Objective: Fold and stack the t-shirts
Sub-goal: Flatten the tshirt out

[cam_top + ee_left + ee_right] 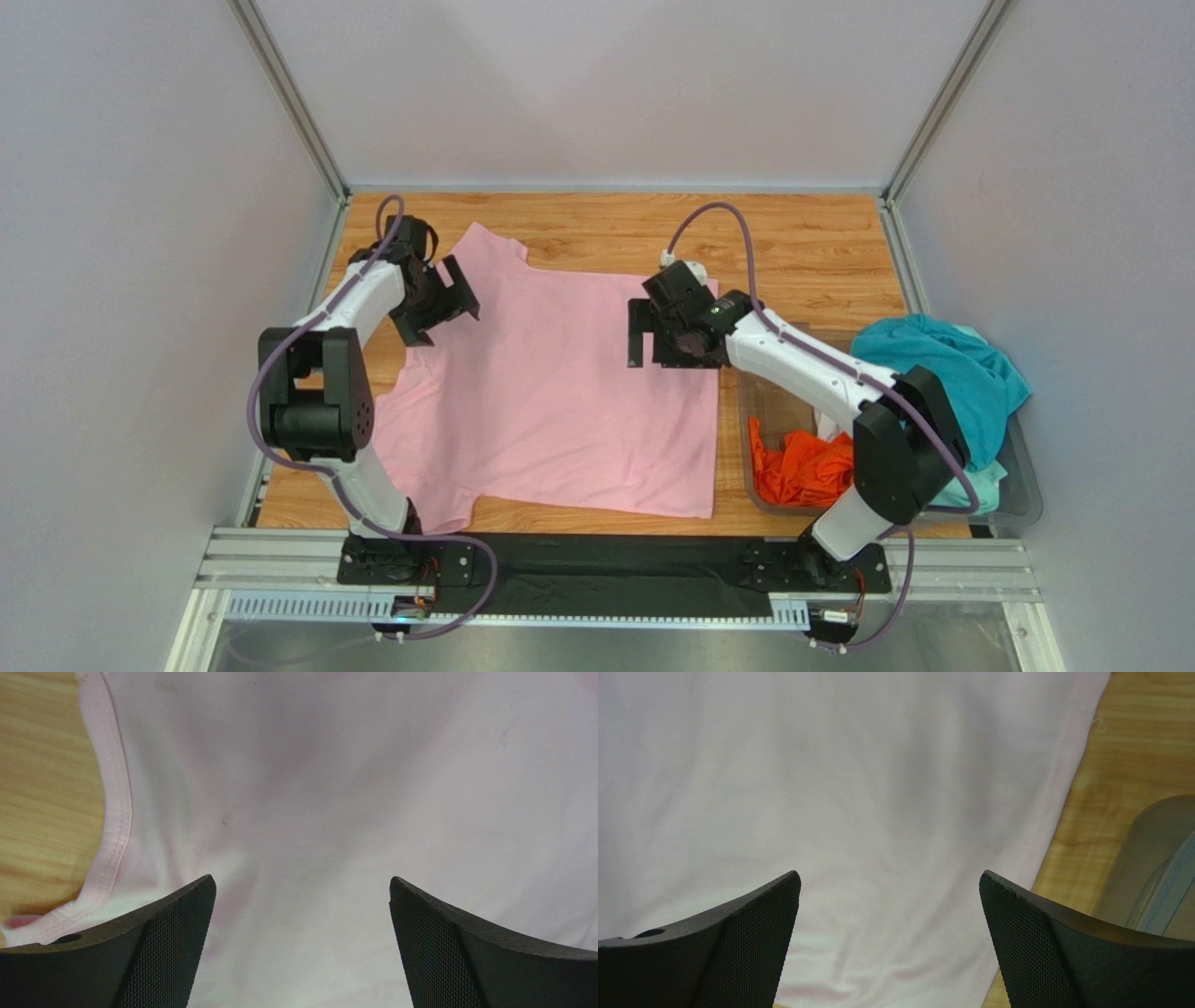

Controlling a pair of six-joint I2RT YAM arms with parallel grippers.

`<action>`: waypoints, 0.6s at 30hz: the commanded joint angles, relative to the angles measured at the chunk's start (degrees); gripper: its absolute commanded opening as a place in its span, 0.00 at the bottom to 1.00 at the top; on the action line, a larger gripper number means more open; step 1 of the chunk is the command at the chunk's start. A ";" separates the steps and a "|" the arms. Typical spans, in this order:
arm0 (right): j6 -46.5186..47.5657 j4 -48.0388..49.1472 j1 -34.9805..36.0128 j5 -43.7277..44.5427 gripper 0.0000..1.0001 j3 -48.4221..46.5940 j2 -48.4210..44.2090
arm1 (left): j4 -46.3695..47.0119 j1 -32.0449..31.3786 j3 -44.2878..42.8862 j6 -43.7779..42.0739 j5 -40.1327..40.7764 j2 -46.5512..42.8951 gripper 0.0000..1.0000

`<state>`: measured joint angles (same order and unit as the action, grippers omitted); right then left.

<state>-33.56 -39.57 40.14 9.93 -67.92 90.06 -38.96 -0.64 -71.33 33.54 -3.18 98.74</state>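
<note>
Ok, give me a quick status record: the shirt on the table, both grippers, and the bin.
pink t-shirt: spread flat on the table, not yet folded
left gripper: open, above the shirt's far-left part, holding nothing
right gripper: open, above the shirt near its right edge, holding nothing
clear bin: right of the pink shirt, holds crumpled orange t-shirt and teal t-shirt
</note>
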 commanded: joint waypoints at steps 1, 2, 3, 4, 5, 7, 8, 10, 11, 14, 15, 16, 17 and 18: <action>5.60 0.81 -4.01 -0.61 1.00 -3.35 5.99 | -1.03 0.29 -4.42 -1.90 -0.60 5.49 1.00; 6.22 0.81 -5.67 -1.05 1.00 -5.53 7.48 | -1.03 0.29 -5.04 -2.07 -0.86 6.46 1.00; 7.45 1.25 -6.47 -2.01 1.00 -6.51 10.28 | -1.03 0.29 -5.57 -2.34 -1.04 8.47 1.00; 7.89 1.60 -7.09 -2.37 1.00 -7.57 11.70 | -1.03 1.69 -6.44 -2.43 -1.21 9.27 1.00; 8.42 1.78 -8.49 -2.90 1.00 -9.49 13.37 | -1.03 1.79 -6.80 -2.43 -1.21 10.15 1.00; 9.21 2.04 -9.81 -3.87 1.00 -11.78 17.94 | -0.94 2.14 -8.03 -2.51 -1.39 12.26 1.00; 9.56 2.22 -10.78 -4.13 1.00 -14.15 19.44 | -1.03 2.23 -8.47 -2.51 -1.48 13.66 1.00; 10.27 1.96 -12.36 -5.10 1.00 -16.44 24.01 | -1.03 2.40 -9.96 -2.51 -1.65 14.81 1.00; 10.36 1.78 -12.89 -5.71 1.00 -18.63 26.72 | -1.03 2.49 -10.40 -2.78 -1.65 15.95 1.00; 9.92 1.17 -15.08 -7.91 1.00 -21.46 30.43 | -1.47 2.58 -12.60 -2.95 -0.95 17.54 1.00; 9.74 1.08 -15.61 -8.26 1.00 -22.94 32.26 | -1.64 2.67 -13.13 -3.13 -0.86 18.58 1.00; 10.00 0.90 -16.49 -8.26 1.00 -23.83 33.15 | -1.91 2.84 -14.26 -3.13 -0.60 19.03 1.00; 10.01 0.90 -16.93 -8.35 1.00 -24.62 34.03 | -2.00 2.93 -14.97 -3.13 -0.43 19.47 1.00; 10.18 0.47 -17.55 -8.70 1.00 -26.98 35.78 | -2.69 3.02 -16.72 -3.22 -0.51 20.78 1.00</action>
<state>-24.51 -39.24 24.58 3.31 -91.44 121.27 -41.43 1.61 -85.06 31.75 -4.16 116.27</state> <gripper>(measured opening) 0.998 0.993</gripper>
